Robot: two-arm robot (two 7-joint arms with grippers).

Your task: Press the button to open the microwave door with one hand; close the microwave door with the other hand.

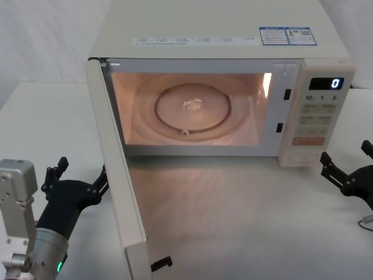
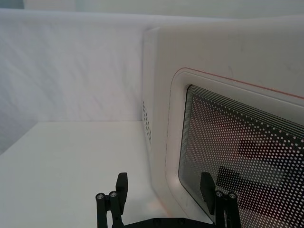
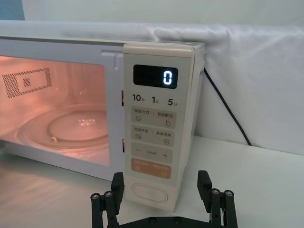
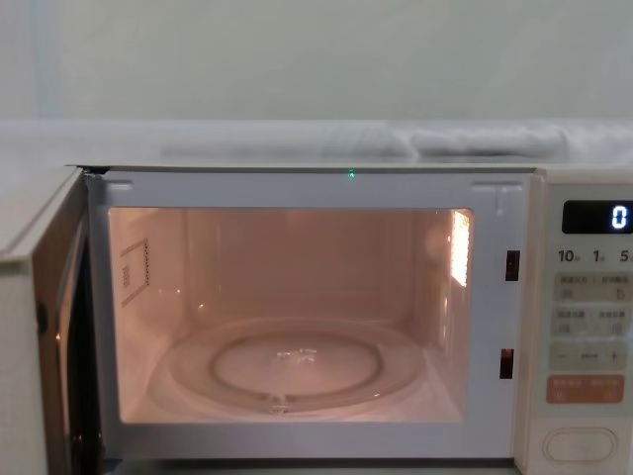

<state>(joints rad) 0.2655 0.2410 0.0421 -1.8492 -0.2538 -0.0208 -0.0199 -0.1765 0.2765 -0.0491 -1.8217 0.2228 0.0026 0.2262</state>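
The microwave door [image 1: 119, 175] is seen swung wide open, its long edge projecting toward the robot. The left gripper [image 1: 81, 185], fingers spread and empty, is held just beside the door's outer face, on its left, so closing is judged to fall to it. The right gripper [image 1: 349, 169], also open and empty, is parked near the button [image 1: 302, 156].

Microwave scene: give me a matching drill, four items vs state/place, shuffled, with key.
Items:
1. door
2. display
3. left pincer
4. right pincer

States:
A. shows 0
B. swung wide open
C. open, in front of the button
D. open, at the door's outer face

Pairs: 1-B, 2-A, 3-D, 4-C
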